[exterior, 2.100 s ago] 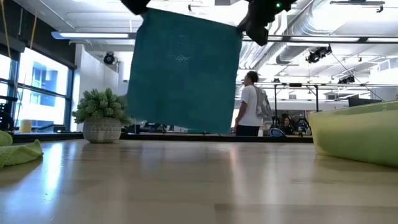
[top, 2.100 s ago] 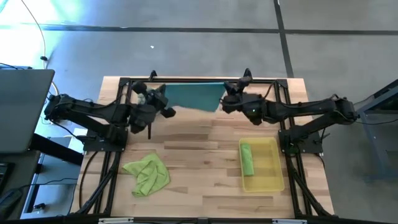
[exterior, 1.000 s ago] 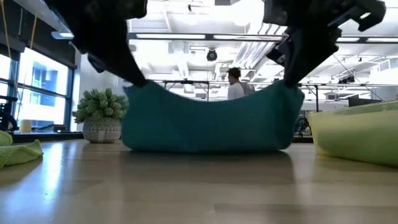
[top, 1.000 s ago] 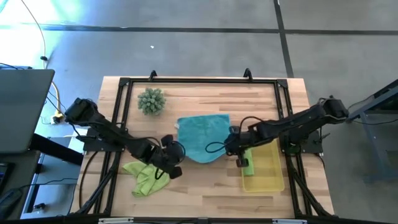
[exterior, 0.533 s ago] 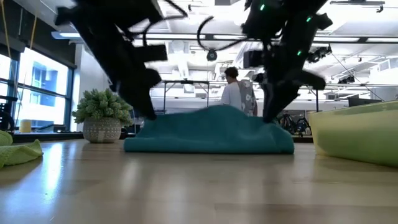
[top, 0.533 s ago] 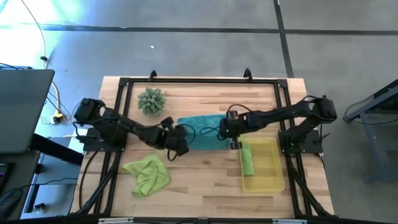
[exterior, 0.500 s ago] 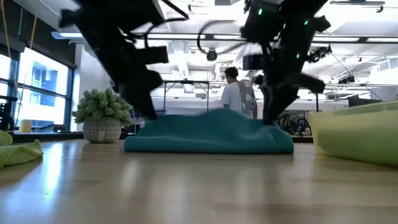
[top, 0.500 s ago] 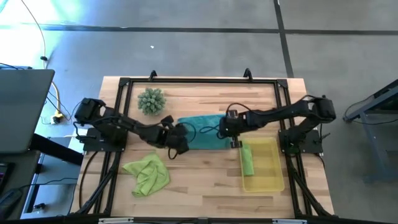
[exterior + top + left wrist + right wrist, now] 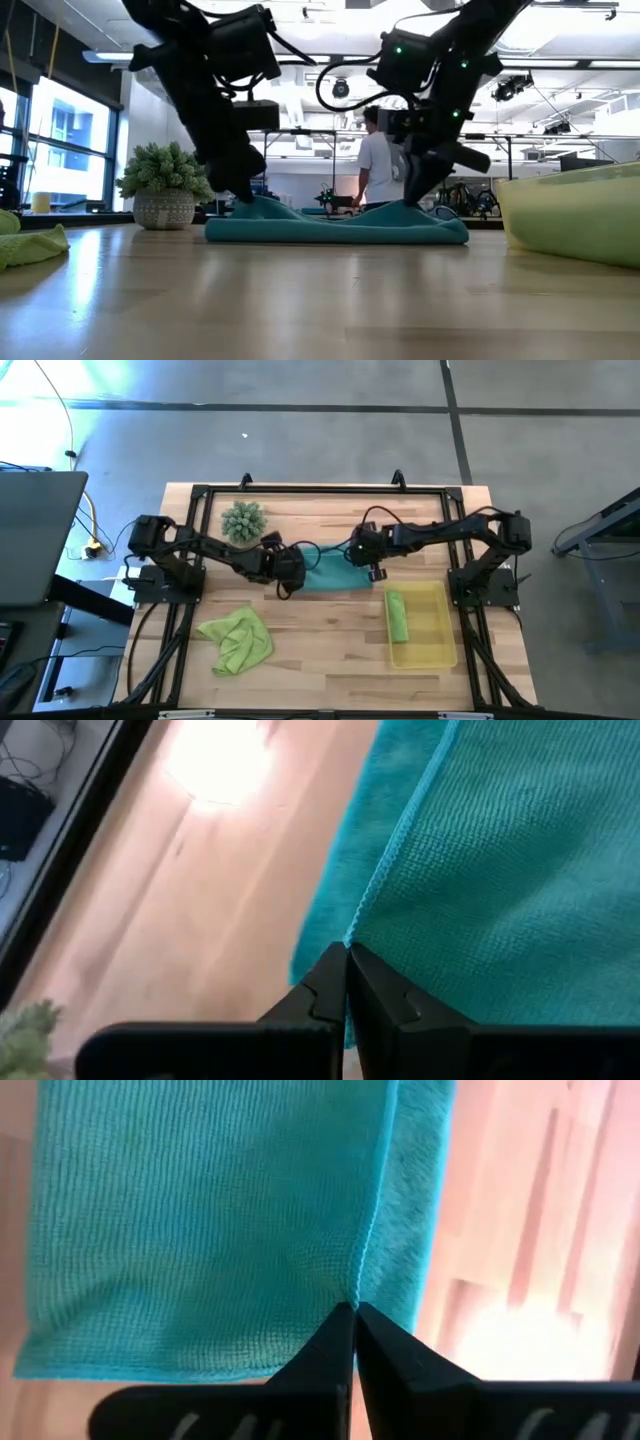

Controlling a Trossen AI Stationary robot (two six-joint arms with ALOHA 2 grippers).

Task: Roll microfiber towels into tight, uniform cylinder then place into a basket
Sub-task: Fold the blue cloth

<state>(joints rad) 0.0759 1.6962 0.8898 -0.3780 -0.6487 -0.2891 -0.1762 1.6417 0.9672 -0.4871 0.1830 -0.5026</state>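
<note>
Teal towel (image 9: pixel 328 573) folded mid-table (image 9: pixel 330 630), corners pinched shut in left end effector (image 9: pixel 288 570) and right end effector (image 9: pixel 366 554). Risk: uneven release, skewed fold, lopsided roll.

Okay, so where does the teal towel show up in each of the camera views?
High view: teal towel, table centre, between both arms.
Low view: lying flat mid-picture.
Left wrist view: fills the upper right.
Right wrist view: fills the upper left.
Shared landmark: its stitched hem, pinched by each arm's fingers.
</note>
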